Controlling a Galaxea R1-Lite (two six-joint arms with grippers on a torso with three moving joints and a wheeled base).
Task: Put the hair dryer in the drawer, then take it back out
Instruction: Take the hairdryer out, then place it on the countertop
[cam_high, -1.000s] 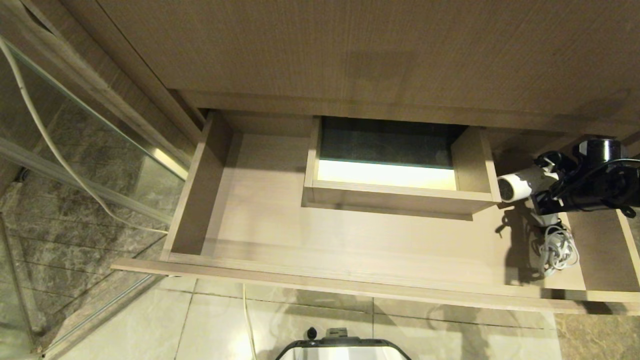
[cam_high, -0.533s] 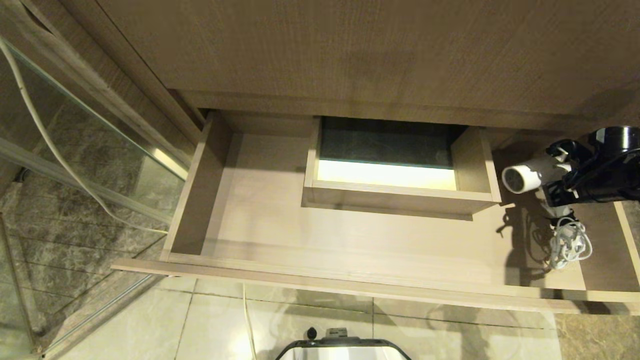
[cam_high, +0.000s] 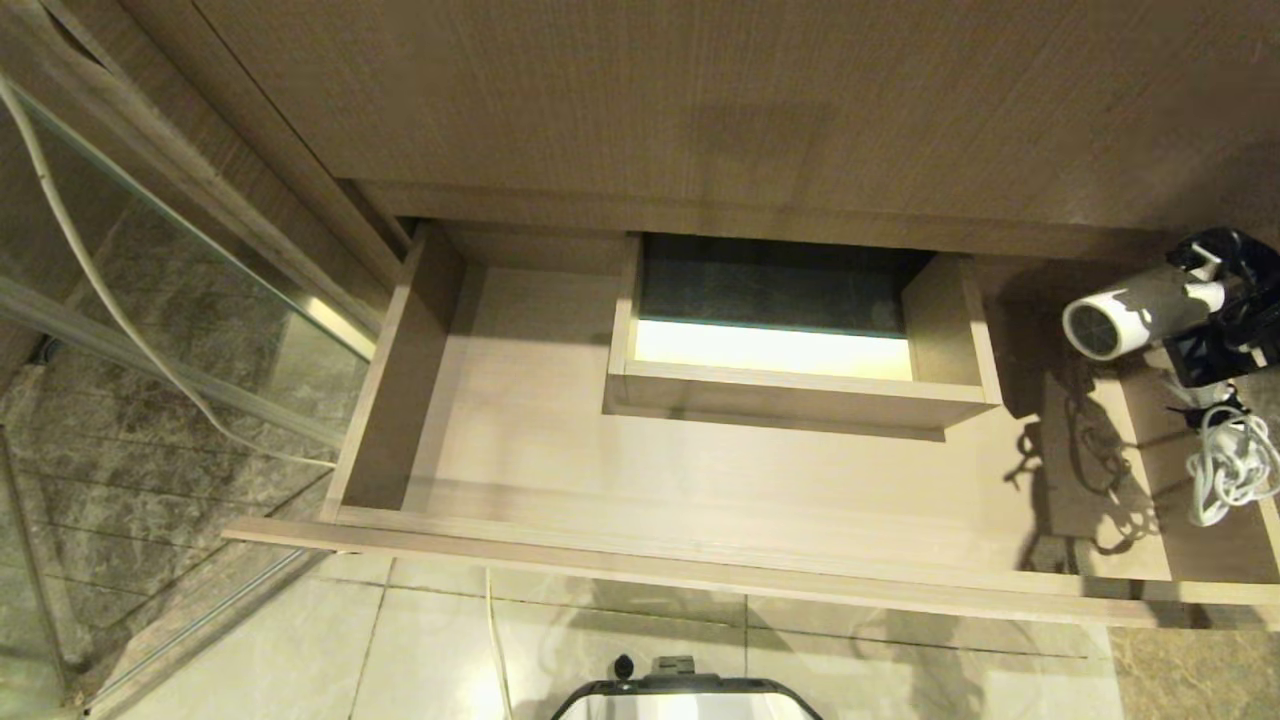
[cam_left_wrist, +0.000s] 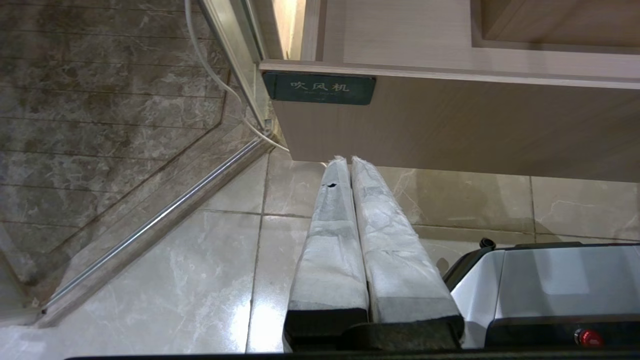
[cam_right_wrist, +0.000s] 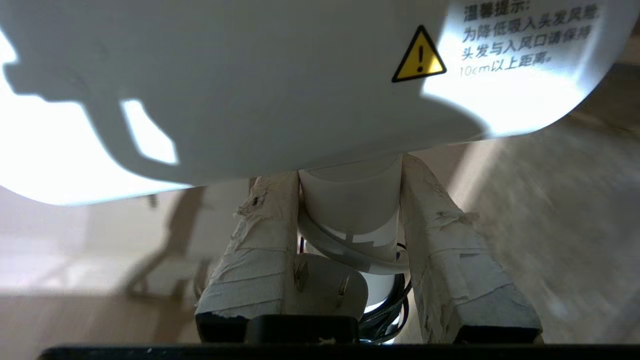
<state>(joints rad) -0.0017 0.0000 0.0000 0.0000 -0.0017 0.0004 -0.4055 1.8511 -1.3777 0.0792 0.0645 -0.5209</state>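
Right gripper (cam_high: 1205, 330) – mostly cut off – grips hair dryer (cam_high: 1135, 312).

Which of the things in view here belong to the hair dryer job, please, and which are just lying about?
Part of the job:
- hair dryer, held by its handle over the drawer's right end
- drawer, pulled open
- right pincer, shut on the dryer's handle
- bundled cord, hanging from the dryer

Just lying about:
- left pincer, shut and parked below the drawer front
- white cable by the glass panel
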